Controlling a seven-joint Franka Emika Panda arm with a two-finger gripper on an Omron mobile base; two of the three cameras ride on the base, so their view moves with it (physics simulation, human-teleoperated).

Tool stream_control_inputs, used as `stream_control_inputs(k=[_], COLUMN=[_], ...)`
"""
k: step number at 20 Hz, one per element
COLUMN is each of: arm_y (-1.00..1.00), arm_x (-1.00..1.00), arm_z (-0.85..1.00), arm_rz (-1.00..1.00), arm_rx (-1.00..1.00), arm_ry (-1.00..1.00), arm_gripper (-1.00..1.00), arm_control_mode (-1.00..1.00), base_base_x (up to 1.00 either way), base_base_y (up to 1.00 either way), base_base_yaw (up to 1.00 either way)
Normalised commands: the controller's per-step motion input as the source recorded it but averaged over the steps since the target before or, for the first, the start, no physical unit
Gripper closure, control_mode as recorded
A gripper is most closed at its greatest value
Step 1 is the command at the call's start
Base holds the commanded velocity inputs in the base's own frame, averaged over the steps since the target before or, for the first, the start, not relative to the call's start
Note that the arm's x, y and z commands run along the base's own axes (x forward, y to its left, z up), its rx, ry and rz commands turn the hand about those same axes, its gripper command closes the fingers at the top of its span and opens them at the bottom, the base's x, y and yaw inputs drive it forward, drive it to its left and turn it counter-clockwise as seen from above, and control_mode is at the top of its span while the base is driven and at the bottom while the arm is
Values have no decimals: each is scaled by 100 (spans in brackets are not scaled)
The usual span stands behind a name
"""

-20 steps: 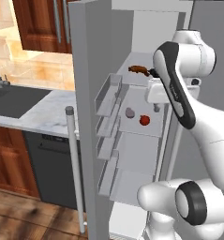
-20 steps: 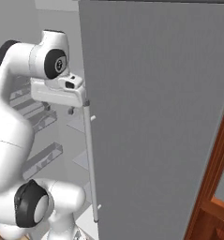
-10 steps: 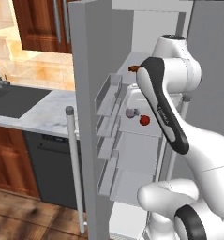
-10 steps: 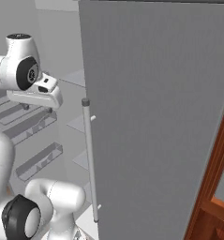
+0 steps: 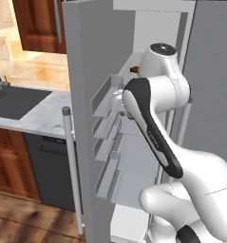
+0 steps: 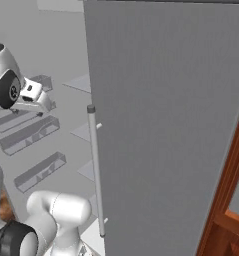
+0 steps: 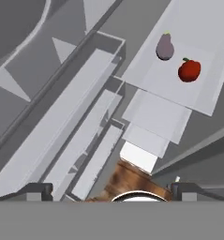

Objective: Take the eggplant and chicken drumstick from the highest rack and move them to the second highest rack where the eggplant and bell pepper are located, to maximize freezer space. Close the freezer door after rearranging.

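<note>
Looking down from the hand view, a purple eggplant [image 7: 165, 47] and a red bell pepper [image 7: 189, 70] lie side by side on a white freezer rack [image 7: 151, 79], well below my gripper [image 7: 111, 191]. Its two fingertips stand wide apart with nothing between them, so it is open. In the left base view a brown bit of the chicken drumstick [image 5: 133, 70] peeks out on the highest rack, just left of my arm's upper joint. The arm hides the eggplant on the rack below. My hand [image 6: 35, 97] hangs high, near the door bins.
The freezer's left door [image 5: 81, 118] stands open, with several grey bins [image 5: 105, 137] on its inside. The closed right door [image 6: 166, 125] and its long handle [image 6: 96, 170] are close on the right. A counter with a sink [image 5: 20, 107] lies to the left.
The arm has swung to the left, and its elbow now covers the shelves in the left base view. The hand has pulled back toward the door bins. The gripper stayed open.
</note>
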Motion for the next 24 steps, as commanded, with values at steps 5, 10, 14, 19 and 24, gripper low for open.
stream_control_inputs(k=[5, 10, 14, 19, 24], arm_y=[18, -62, -57, -25, -4], arm_x=[20, -4, 15, 26, 23], arm_z=[17, 73, 50, 28, 17], arm_rz=[-6, -18, -8, 27, 34], arm_rx=[0, 0, -1, -6, -31], arm_ry=[-12, -17, -3, 0, -13], arm_gripper=[-100, -100, -100, -100, -100], arm_control_mode=[-100, -100, -100, -100, -100], base_base_x=[0, 0, 0, 0, 0], base_base_y=[0, 0, 0, 0, 0], base_base_yaw=[0, 0, 0, 0, 0])
